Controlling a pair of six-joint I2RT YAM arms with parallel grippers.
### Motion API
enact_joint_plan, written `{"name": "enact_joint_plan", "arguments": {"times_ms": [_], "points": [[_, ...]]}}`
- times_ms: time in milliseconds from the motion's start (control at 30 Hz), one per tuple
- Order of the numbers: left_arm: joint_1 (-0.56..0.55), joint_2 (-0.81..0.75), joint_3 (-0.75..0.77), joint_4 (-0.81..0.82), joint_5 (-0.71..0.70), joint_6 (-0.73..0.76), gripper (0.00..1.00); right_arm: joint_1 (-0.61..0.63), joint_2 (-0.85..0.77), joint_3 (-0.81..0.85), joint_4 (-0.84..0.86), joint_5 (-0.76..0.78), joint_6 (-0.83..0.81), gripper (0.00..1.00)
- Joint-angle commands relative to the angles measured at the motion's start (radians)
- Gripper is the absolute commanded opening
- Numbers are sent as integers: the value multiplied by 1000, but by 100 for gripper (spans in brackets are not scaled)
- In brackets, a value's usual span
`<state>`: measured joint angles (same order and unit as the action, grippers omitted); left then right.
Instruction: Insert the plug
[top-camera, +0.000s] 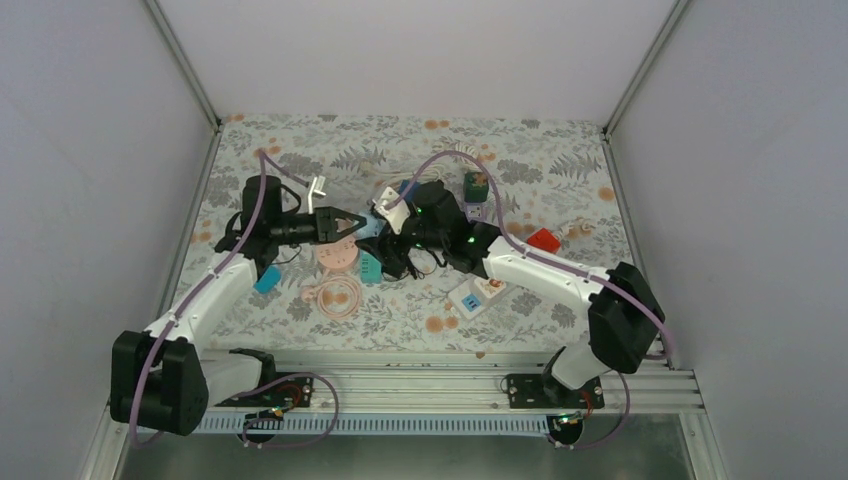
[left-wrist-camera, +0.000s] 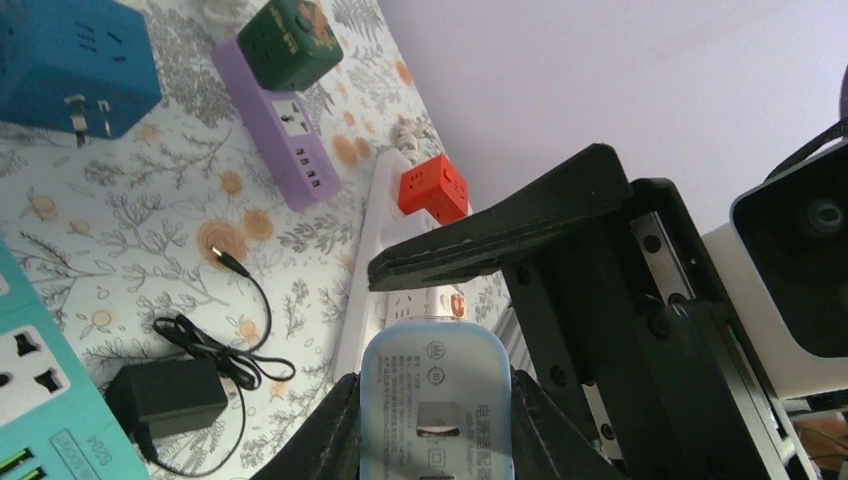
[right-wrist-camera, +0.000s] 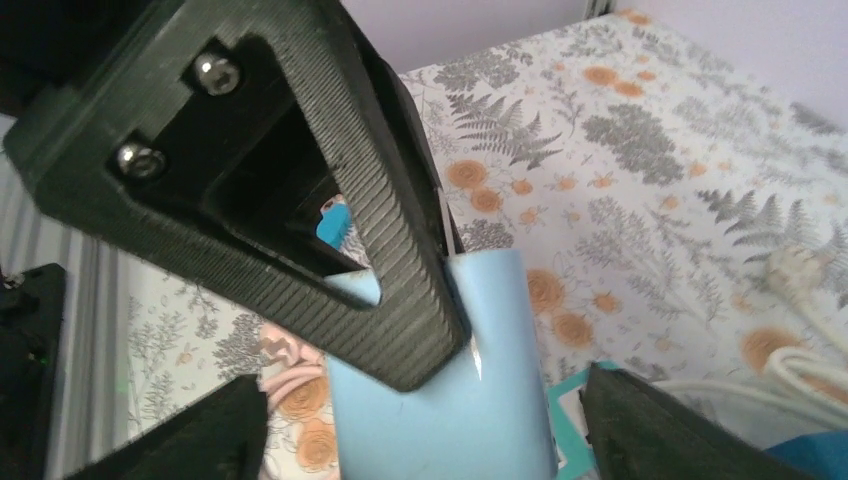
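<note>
Pinched right in front of the left wrist lens is the pale blue plug (left-wrist-camera: 437, 385), printed face toward the camera. The left gripper (left-wrist-camera: 436, 430) has it clamped, a black finger pressed flat on each flank. The plug hangs in the air over the middle of the flowered table (top-camera: 560, 160), not in any socket yet. Nose to nose with it is the right gripper (right-wrist-camera: 430, 428), spread wide, its two fingers standing off either side of the blue body without touching. To my eye this is a hand-over: the left carries the plug squarely for pushing in, and the right has no hold on it.

Just below sits the teal power strip (left-wrist-camera: 30, 400), which looks the likeliest home, though I cannot tell which outlet is meant. Farther out lie a black adapter (left-wrist-camera: 165, 395) with its loose cable, a purple strip (left-wrist-camera: 282, 125) with a green cube socket (left-wrist-camera: 290, 42) at its far end, a blue cube (left-wrist-camera: 70, 60), and a red cube (left-wrist-camera: 432, 188) that sits apart from a white strip (left-wrist-camera: 370, 260). What stands in the way is the right arm itself, crowding the plug's front, and that stray cable near the teal strip.
</note>
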<state>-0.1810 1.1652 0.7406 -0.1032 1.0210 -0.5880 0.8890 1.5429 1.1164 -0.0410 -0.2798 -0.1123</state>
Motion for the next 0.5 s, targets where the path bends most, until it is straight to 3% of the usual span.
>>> {"name": "enact_joint_plan", "arguments": {"times_ms": [0, 33, 100, 300, 467], "points": [[-2, -39, 14, 80, -39, -16, 9, 5, -98, -62, 136, 42, 134, 89], [-3, -45, 13, 105, -44, -29, 9, 2, -136, -101, 188, 51, 179, 96], [-6, -63, 8, 176, -52, -67, 9, -8, -201, -179, 289, 47, 284, 100], [-36, -114, -25, 485, -112, -272, 9, -80, -248, -294, 550, -75, 794, 99], [-73, -138, -57, 700, -167, -448, 9, -105, -191, -254, 733, -190, 1035, 92]]}}
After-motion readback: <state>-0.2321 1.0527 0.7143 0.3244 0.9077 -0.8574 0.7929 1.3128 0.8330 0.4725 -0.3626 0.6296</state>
